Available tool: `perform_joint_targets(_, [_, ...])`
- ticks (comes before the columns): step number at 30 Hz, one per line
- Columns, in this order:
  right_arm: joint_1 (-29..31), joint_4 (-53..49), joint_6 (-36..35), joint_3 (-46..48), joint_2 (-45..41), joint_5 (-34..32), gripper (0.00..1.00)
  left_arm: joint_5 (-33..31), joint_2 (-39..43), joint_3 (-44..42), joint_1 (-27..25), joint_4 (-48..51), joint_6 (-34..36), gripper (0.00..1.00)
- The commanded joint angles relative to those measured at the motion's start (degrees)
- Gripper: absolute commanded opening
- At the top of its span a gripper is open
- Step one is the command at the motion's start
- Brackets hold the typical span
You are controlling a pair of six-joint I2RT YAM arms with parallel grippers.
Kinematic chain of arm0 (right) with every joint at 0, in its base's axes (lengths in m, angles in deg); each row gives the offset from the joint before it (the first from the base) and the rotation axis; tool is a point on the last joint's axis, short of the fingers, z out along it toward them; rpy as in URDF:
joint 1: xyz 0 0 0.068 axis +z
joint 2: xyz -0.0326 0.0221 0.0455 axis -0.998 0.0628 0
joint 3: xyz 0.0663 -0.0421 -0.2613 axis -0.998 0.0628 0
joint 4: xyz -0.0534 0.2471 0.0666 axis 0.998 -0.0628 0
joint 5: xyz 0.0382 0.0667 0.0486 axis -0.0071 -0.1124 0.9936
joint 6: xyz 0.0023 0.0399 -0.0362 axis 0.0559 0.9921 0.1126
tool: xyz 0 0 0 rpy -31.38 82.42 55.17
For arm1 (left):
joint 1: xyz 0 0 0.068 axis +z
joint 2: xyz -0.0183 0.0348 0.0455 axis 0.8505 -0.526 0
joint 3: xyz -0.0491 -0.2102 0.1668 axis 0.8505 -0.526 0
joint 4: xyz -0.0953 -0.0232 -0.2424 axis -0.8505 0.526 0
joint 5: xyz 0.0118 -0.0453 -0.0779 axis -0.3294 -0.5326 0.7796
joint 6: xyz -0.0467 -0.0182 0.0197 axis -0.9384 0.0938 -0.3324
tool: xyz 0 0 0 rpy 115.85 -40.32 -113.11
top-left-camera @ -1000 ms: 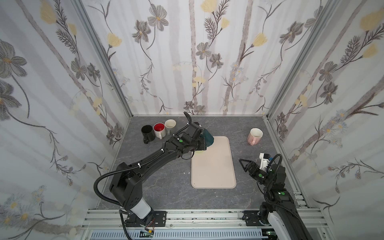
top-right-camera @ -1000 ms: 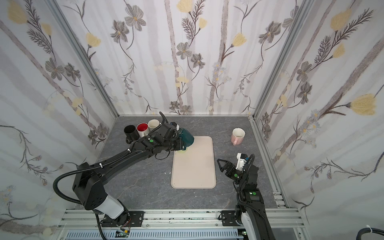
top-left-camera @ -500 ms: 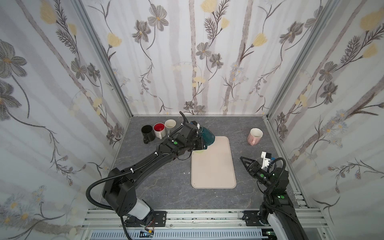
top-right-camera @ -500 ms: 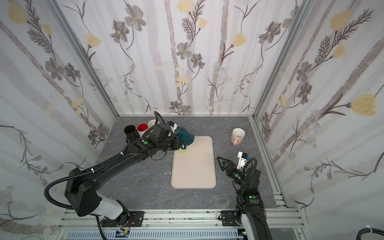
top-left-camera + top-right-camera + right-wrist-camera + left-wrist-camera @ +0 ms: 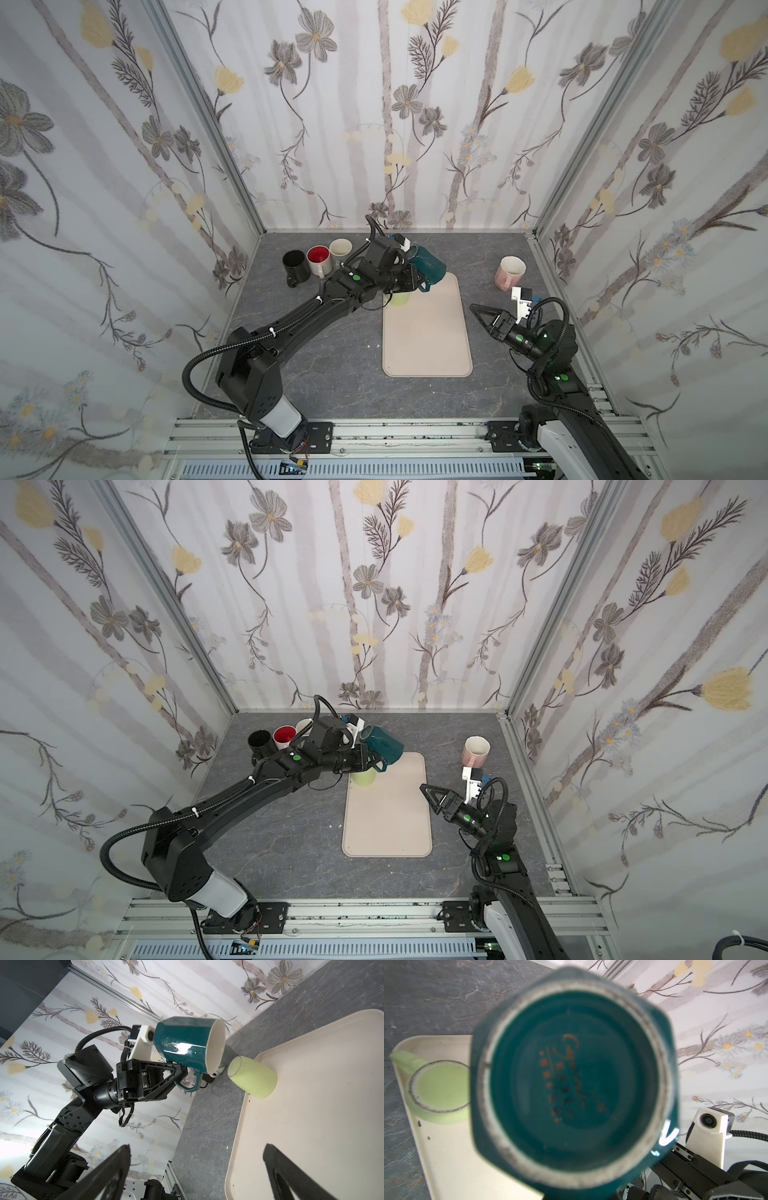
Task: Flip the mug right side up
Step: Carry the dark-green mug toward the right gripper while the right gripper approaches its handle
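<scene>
Robot test booth, floral-wallpapered panel walls [image 5: 415, 145], aluminium frame rails [image 5: 415, 432], grey tabletop [image 5: 332, 374]

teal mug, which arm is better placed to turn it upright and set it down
Left. The left gripper is shut on the teal mug, holding it by its handle, tilted in the air; the right gripper is open, empty, off beside the tray.

Both arms are showing off matte black shells. The left arm [image 5: 299, 320] is sporting a white sleeve [image 5: 284, 415] near its base and a ribbed black cable [image 5: 193, 370]. Green lights [image 5: 356, 277] are glowing on the links, a white wrist camera [image 5: 521, 297] is standing out, and the right gripper [image 5: 197, 1148] is flashing tapered black fingers.
</scene>
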Motion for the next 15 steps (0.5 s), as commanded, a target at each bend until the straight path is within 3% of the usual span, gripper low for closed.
perform_joint_targets(1, [0.6, 3.2, -0.6, -1.6, 0.8, -0.8, 1.00, 3.1, -0.7, 2.1, -0.3, -6.9, -0.8, 0.00])
perform_joint_targets(15, [2.5, 10.1, 1.2, -3.7, 7.4, 1.7, 1.00, 7.4, -5.4, 8.7, -3.6, -6.1, -1.8, 0.00])
